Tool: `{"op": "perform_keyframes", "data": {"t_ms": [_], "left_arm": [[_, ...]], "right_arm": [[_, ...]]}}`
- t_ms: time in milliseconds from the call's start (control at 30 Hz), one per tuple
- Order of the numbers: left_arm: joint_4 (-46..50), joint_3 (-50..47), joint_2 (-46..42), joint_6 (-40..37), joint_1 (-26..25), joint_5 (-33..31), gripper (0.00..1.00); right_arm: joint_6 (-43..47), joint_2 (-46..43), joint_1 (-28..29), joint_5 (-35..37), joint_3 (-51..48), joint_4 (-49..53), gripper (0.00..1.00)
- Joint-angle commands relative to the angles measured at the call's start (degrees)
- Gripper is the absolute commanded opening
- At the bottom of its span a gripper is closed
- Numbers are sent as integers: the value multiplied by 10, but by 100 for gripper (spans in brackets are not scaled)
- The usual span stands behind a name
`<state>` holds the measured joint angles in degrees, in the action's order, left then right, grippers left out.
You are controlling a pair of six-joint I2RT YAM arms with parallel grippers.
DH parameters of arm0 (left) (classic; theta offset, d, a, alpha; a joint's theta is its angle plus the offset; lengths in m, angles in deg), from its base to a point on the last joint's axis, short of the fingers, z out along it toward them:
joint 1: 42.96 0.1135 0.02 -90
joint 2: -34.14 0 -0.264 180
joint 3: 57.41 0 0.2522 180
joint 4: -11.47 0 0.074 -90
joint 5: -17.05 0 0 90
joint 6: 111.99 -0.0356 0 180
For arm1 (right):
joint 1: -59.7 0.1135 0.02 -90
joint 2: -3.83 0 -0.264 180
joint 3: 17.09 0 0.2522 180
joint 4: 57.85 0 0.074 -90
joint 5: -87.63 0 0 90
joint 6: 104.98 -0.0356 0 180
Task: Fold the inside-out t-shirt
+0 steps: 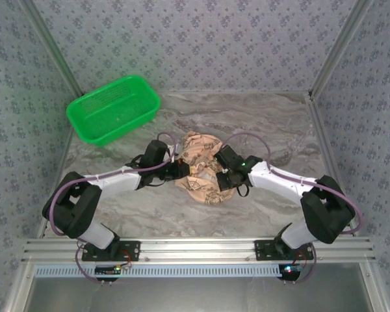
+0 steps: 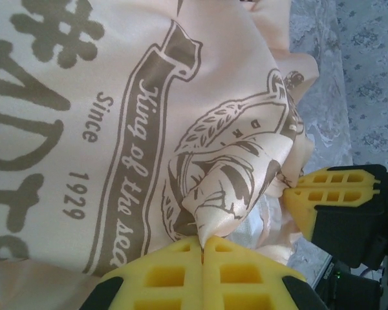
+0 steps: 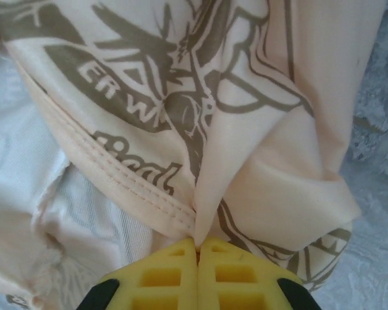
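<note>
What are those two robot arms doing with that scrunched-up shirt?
They are getting hold of a tan t-shirt with brown lettering and pictures, which lies bunched in a heap in the middle of the marble-patterned table. The left gripper is shut on a pinch of the cloth from one side, and the right gripper is shut on a fold beside a stitched hem. Nothing is folded yet. A green basket sits at the back left.
</note>
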<state>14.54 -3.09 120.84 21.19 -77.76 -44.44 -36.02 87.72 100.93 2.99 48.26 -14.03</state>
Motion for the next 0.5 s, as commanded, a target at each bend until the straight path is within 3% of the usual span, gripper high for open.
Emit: {"op": "perform_keyframes", "data": {"t_ms": [0, 133, 267, 367, 467], "left_arm": [[-29, 8, -3, -7, 9, 43, 0], [22, 68, -20, -29, 30, 45, 0], [57, 98, -32, -52, 40, 17, 7], [75, 75, -31, -79, 41, -28, 12], [77, 36, -10, -121, 34, -51, 32]], "right_arm": [[-7, -25, 1, -10, 55, -8, 0], [-10, -62, 1, -20, 120, -13, 0], [17, -127, -8, -19, 163, 0, 0], [-3, -189, -9, -26, 93, 0, 0], [-60, -232, 0, -77, -48, -48, 0]]}}
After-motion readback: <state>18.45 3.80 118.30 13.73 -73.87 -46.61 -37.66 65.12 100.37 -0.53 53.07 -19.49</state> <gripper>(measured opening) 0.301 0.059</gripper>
